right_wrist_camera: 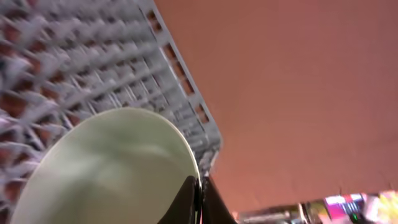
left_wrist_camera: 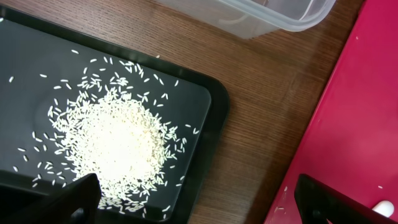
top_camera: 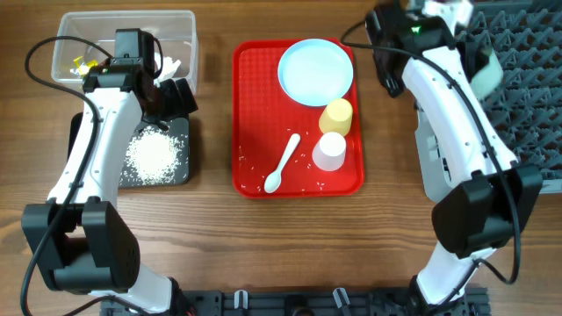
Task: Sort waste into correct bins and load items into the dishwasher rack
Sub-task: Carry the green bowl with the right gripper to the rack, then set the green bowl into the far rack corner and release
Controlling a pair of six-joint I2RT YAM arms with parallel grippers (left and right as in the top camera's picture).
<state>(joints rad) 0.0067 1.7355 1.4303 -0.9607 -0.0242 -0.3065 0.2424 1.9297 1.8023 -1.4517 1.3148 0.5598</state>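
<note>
My left gripper (top_camera: 173, 98) is open and empty, hovering over the right edge of the black tray (top_camera: 182, 172); it also shows in the left wrist view (left_wrist_camera: 199, 202). A pile of rice (top_camera: 154, 156) lies in that tray (left_wrist_camera: 199, 106). The clear tub (top_camera: 189, 35) behind it holds yellow wrappers (top_camera: 81, 63) and white tissue (top_camera: 171, 63). My right gripper (right_wrist_camera: 200, 193) is shut on the rim of a light blue bowl (right_wrist_camera: 112, 168), held over the left side of the grey dishwasher rack (right_wrist_camera: 93, 56). The bowl (top_camera: 486, 75) and rack (top_camera: 527, 88) also show overhead.
The red serving tray (top_camera: 250, 105) holds the blue plate (top_camera: 315, 70), yellow cup (top_camera: 336, 115), white cup (top_camera: 330, 151), white spoon (top_camera: 283, 164) and a few stray rice grains. Bare wood separates it from the black tray.
</note>
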